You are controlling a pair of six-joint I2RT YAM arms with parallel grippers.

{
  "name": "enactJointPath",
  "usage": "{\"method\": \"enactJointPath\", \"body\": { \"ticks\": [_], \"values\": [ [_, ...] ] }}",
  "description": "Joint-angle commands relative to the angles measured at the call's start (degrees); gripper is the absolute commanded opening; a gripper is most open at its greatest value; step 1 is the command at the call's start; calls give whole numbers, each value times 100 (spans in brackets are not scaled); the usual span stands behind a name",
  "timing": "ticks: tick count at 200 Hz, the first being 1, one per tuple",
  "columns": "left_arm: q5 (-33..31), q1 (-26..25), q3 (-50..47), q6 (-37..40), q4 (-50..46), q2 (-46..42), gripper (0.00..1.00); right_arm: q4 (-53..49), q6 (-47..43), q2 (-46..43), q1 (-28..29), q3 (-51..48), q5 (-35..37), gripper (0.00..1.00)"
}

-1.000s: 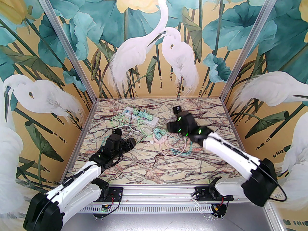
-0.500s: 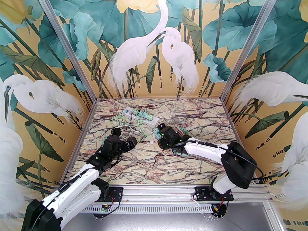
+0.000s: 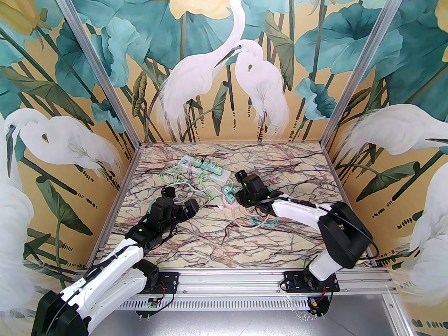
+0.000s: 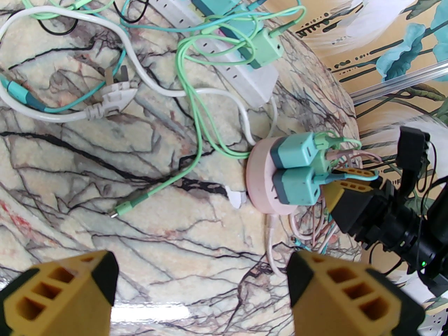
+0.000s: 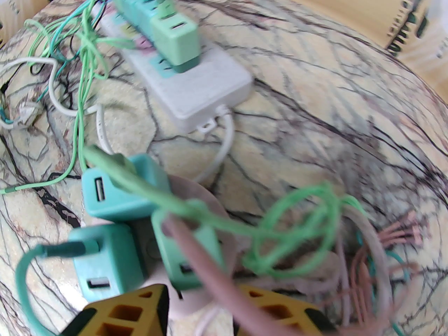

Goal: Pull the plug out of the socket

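Note:
A round pink socket (image 3: 224, 202) (image 4: 259, 177) (image 5: 197, 191) lies mid-table with three teal plugs (image 4: 295, 149) (image 5: 113, 194) standing in it. My right gripper (image 3: 238, 197) (image 5: 203, 292) is low at the socket's right side. Its yellow fingers (image 4: 346, 194) flank the end of the nearest plug (image 5: 185, 257), with a pink cable (image 5: 210, 275) across the gap. Blur hides whether they pinch it. My left gripper (image 3: 192, 207) (image 4: 203, 275) hovers left of the socket, open wide with bare table between its fingers.
A white power strip (image 3: 224, 177) (image 4: 252, 79) (image 5: 206, 93) with several green and teal plugs lies behind the socket. Green, teal, white and pink cables sprawl around both. A loose white plug (image 4: 115, 95) lies to the left, and pink cable coils (image 3: 257, 219) lie to the socket's right.
My right arm swung from the back right down onto the socket, narrowing its jaws, then eased slightly back. My left gripper opened wider and stayed in place.

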Motion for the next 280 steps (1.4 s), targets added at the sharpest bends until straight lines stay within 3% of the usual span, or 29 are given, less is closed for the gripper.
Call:
{"method": "enactJointPath", "body": {
  "ticks": [1, 47, 69, 90, 156, 179, 207, 222, 250, 280],
  "values": [
    [-99, -19, 138, 69, -85, 47, 85, 151, -272, 244, -100, 249, -206, 38],
    [-108, -24, 177, 79, -90, 131, 85, 230, -427, 570, -221, 513, -560, 38],
    [-112, -26, 199, 86, -128, 141, 85, 258, -474, 614, -229, 535, -641, 20],
    [-129, -21, 242, 89, -157, 147, 85, 232, -467, 450, -234, 440, -588, 18],
    [-74, -145, 420, 34, -35, 434, 84, 297, 51, -1015, -228, -755, -294, 18],
    [-122, -273, 476, 8, 107, 618, 84, 415, 152, -1348, -224, -1084, -385, 22],
    [-38, -390, 601, 65, 679, 1107, 74, 331, 202, -1285, -223, -947, -403, 23],
    [27, -513, 782, 272, 999, 1470, 68, 316, 214, -1253, -202, -891, -453, 29],
    [-156, -634, 1149, 362, 813, 2056, 71, 414, -3, -1094, 179, -751, -313, 34],
    [-235, -643, 1034, 220, 817, 1968, 74, 391, -326, -423, 328, -248, -201, 37]
  ]
}}
